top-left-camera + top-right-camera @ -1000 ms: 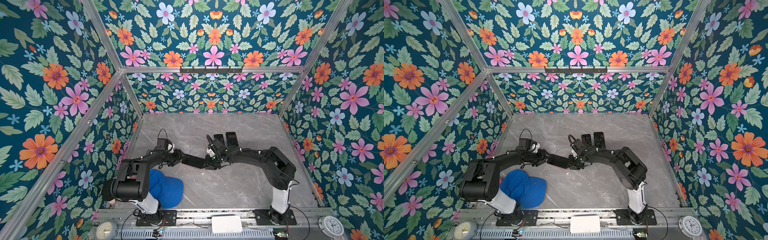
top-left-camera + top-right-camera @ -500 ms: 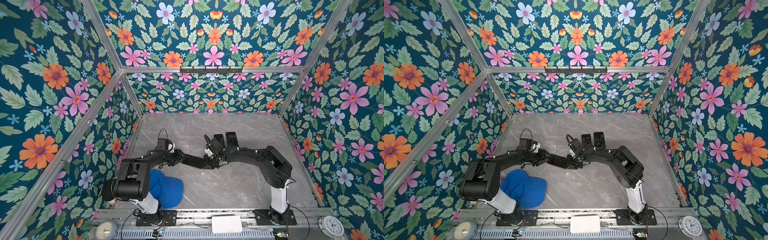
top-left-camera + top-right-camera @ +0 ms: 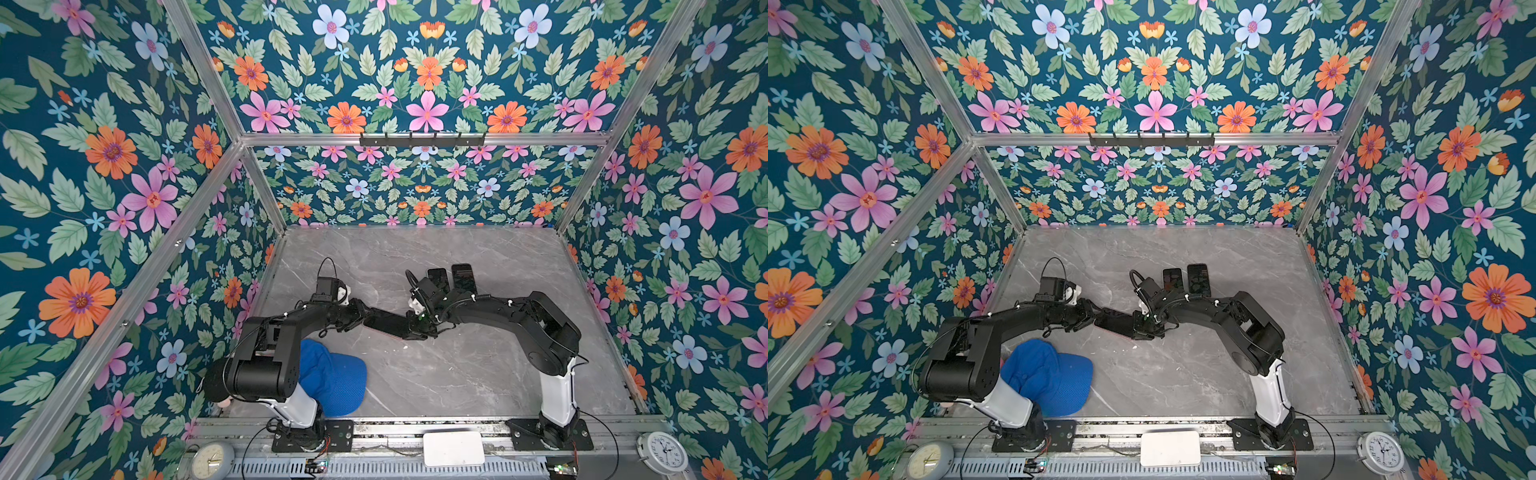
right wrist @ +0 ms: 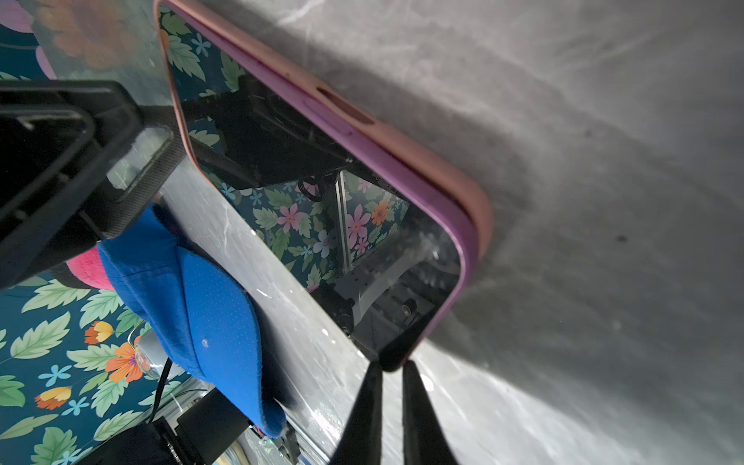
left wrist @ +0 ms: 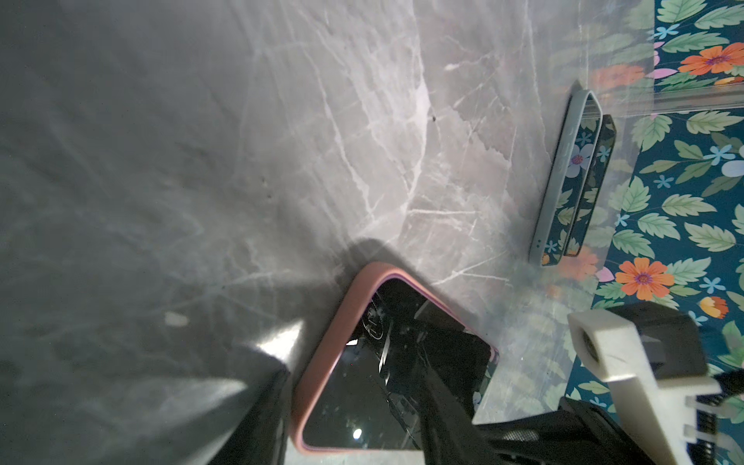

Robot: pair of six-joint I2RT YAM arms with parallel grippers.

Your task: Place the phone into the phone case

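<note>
At the centre of the surface [image 3: 457,374] the phone [image 4: 322,225] sits in the pink phone case [image 4: 481,217] (purple rim proud on one side). The right tool [image 4: 392,370] is clamped on its corner; the left tool [image 3: 359,318] straddles the opposite end, gripping or not I cannot tell.

The phone [image 3: 388,325] lay in the case [image 5: 332,354] near the middle of the table [image 3: 457,374], between the left gripper [image 3: 366,319] on its left and the right gripper [image 3: 417,331] on its right. Behind the right arm's wrist, a second phone [image 3: 438,277] and a third phone [image 3: 463,275] lay side by side. A cap [image 3: 336,380] sat at the front left, partly under the left arm. Along the front rail stood a clock [image 3: 208,459] at the left, a box [image 3: 453,449] in the middle and another clock [image 3: 661,453] at the right.
</note>
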